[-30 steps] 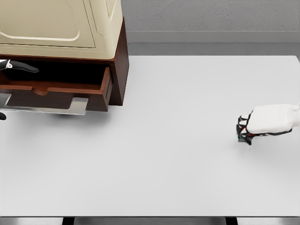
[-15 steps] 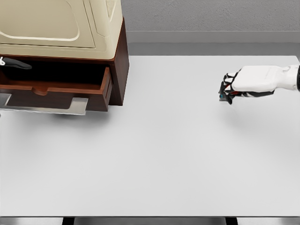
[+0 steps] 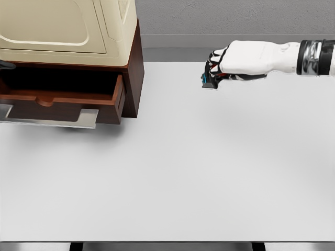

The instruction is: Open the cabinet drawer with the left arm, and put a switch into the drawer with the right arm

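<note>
One cabinet, dark brown wood with a cream upper body, stands at the far left of the white tabletop. Its drawer is pulled out toward me, with a dark empty-looking cavity above the drawer front and a pale metal plate showing below it.

One right robot hand, white with black finger joints, comes in from the right edge at the far side of the tabletop, held above the surface. My fingers are curled tight around a small dark switch, of which only a bluish edge shows below the knuckles. The switch is well apart from the drawer, to its right, with bare tabletop between them.

One left robot hand, seen only as a dark sliver at the left picture edge, level with the top of the drawer opening. I cannot tell whether it is open or closed.
</note>
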